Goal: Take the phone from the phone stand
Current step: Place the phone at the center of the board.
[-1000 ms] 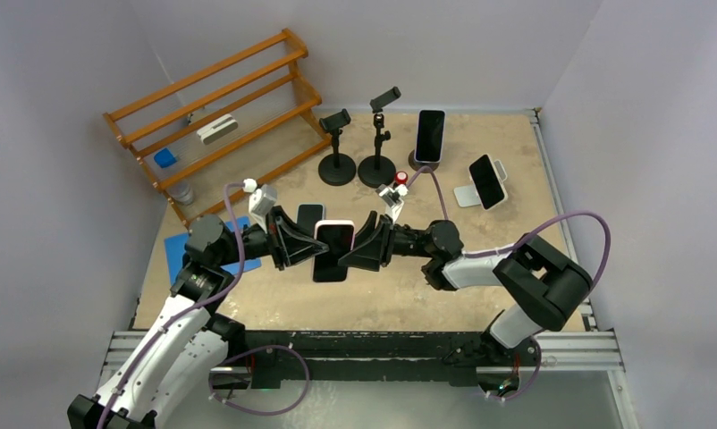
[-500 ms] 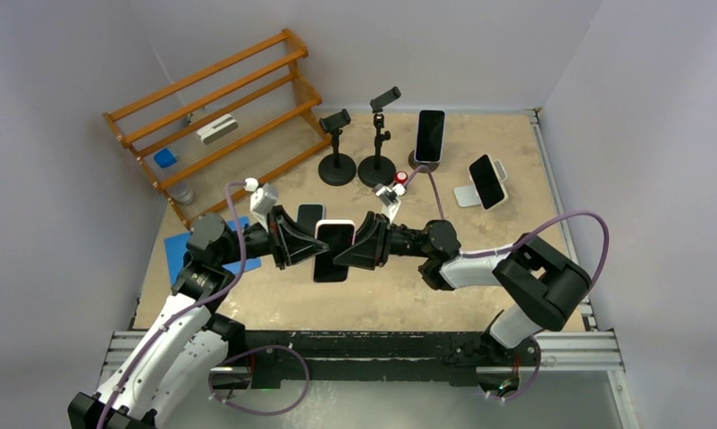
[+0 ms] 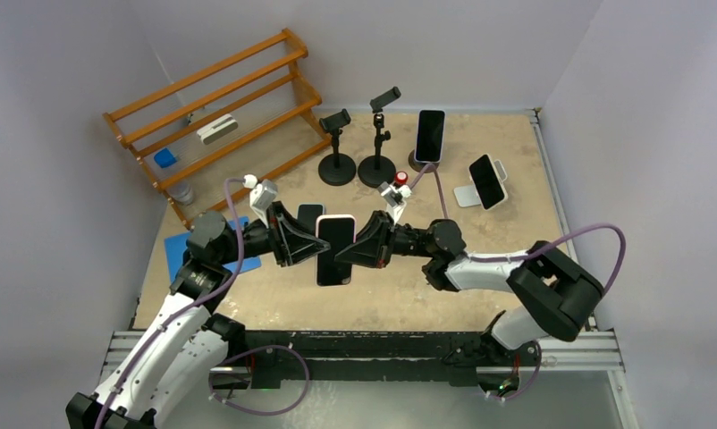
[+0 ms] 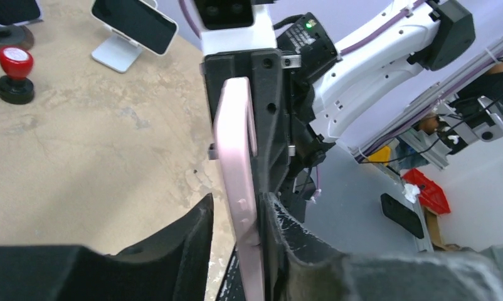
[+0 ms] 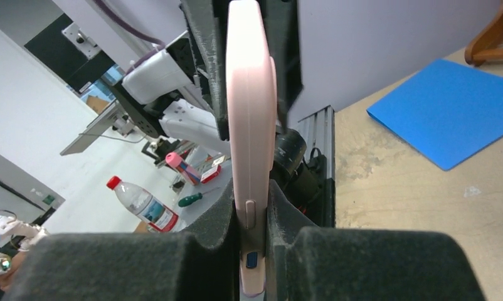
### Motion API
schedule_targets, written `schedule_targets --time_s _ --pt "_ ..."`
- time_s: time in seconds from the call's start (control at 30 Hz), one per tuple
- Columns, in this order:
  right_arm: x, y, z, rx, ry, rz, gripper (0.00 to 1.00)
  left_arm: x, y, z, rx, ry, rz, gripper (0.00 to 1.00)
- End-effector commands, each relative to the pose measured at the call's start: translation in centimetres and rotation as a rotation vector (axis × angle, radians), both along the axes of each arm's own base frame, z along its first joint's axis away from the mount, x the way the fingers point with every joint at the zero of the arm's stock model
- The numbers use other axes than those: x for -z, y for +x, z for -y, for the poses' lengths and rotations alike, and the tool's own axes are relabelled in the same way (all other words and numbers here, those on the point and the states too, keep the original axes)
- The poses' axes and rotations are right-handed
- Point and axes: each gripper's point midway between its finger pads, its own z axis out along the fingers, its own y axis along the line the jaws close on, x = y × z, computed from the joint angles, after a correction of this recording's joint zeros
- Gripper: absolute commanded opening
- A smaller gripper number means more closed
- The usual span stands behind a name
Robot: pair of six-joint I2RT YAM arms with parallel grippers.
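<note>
While it hangs in the air above the table (image 3: 382, 304), the pink-cased phone (image 3: 334, 252) has a gripper at both sides: the left gripper (image 3: 312, 252) is letting go of its left side, the right gripper (image 3: 353, 254) clamps its right side.

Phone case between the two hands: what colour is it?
Pale pink. The phone shows its edge best in the right wrist view.
</note>
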Motion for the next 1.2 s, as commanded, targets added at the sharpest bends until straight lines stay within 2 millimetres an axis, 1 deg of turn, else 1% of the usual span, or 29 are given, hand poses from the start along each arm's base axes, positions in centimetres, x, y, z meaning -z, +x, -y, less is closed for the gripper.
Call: schedule_targets --time_s 0.0,0.03,0.07,0.1,0.13,0.23,0.27,0.37,0.43,0.53,0.63,0.77,0.9,1.0,1.17 --pt "-7.8 -0.7 2.2 0.107 0.246 0.264 0.0 -2.1 1.4 -0.6 -0.091 0.012 0.094 0.41" --pt "-8.0 -0.4 2.2 0.138 0.238 0.287 0.0 -2.0 1.8 -0.7 -0.116 0.019 0.086 0.47" --pt "-7.3 0.4 1.8 0.171 0.185 0.276 0.0 -2.0 2.1 -1.0 -0.145 0.025 0.081 0.54" --pt "-7.0 1.1 1.7 0.205 0.15 0.271 0.0 -1.9 2.4 -1.2 -0.17 0.03 0.075 0.62" --pt "-6.6 1.8 1.6 0.239 0.117 0.263 0.0 -1.9 2.7 -1.4 -0.194 0.034 0.073 0.67" --pt "-5.8 3.7 1.8 0.343 0.038 0.242 0.0 -2.1 3.5 -1.9 -0.253 0.042 0.075 0.73" --pt "-5.3 4.4 1.7 0.376 -0.001 0.231 0.0 -1.6 3.6 -2.2 -0.274 0.058 0.049 0.75" --pt "-4.0 6.9 1.9 0.485 -0.092 0.179 0.0 -1.5 4.4 -3.0 -0.347 0.074 0.035 0.78" --pt "-2.5 8.3 2.0 0.528 -0.156 0.135 0.0 -1.5 4.9 -3.7 -0.404 0.083 0.031 0.79" --pt "0.3 10.0 2.0 0.543 -0.243 0.052 0.0 -1.5 5.6 -5.0 -0.501 0.093 0.026 0.81" --pt "3.0 11.1 1.6 0.54 -0.311 -0.016 0.0 -1.4 6.0 -5.8 -0.556 0.106 0.014 0.82" --pt "5.9 12.0 0.6 0.524 -0.382 -0.084 0.0 -1.4 6.0 -5.8 -0.554 0.109 0.014 0.82" --pt "7.9 13.0 -0.3 0.515 -0.421 -0.149 0.0 -1.5 5.9 -5.8 -0.549 0.106 0.019 0.82" --pt "9.8 14.0 -0.8 0.51 -0.448 -0.229 0.0 -1.5 5.8 -5.7 -0.546 0.106 0.018 0.82" --pt "11.6 15.1 -1.7 0.494 -0.465 -0.31 0.0 -1.4 5.9 -5.7 -0.545 0.112 0.013 0.82"
